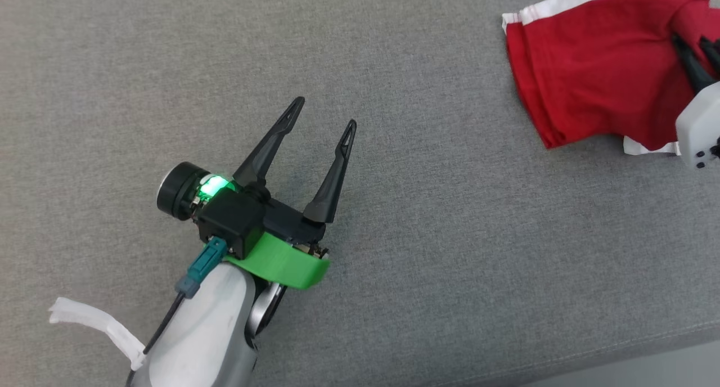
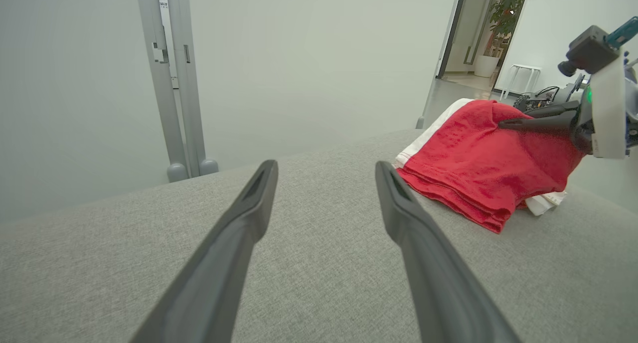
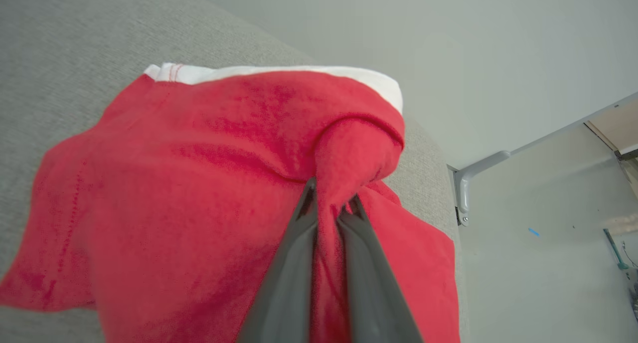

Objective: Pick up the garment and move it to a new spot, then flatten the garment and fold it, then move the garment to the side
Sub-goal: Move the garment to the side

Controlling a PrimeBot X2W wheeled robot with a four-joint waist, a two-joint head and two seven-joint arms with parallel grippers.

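Garment pinched tight in right gripper, left gripper spread wide above grey cushion

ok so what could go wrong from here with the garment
1. The right gripper pinches just a small bunch of the garment; it may slip out on a lift.
2. The garment lies close to the edge of the grey surface, so a drag that way could drop it off.
3. The left gripper is open and well apart, so with one hold the layers may sag and unfold.
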